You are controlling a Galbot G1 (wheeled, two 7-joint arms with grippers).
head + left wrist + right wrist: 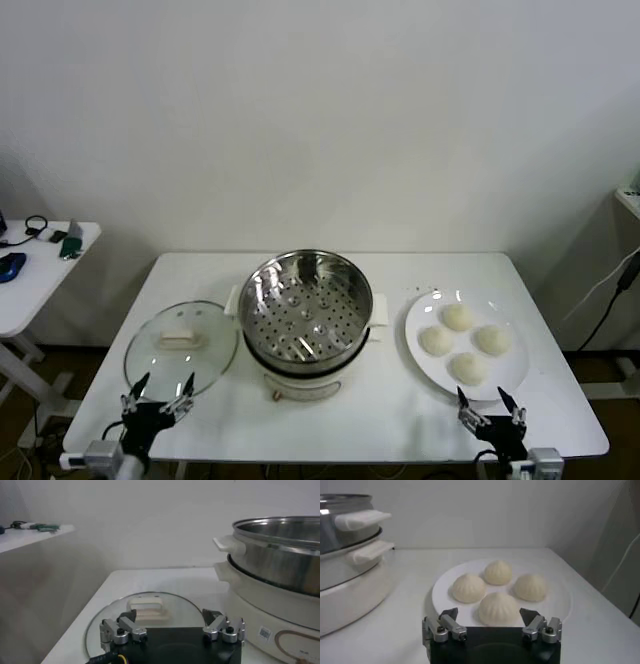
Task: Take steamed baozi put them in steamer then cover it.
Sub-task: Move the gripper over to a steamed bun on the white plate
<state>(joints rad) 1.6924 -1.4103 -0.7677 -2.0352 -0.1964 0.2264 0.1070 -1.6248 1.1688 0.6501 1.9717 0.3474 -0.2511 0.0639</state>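
Nothing done yet. The steamer [307, 322] stands uncovered, tray bare. The cover [183, 346] lies left of it; four baozi [465, 342] sit on the plate [423, 366] right of it. Left gripper [158, 392] and right gripper [490, 407] hover nearside, jaws apart, empty.

left claw [170, 622]: black block body, silver knuckles, dark screws, yellow cable | right claw [491, 621]: same black/silver build, dark fingertips
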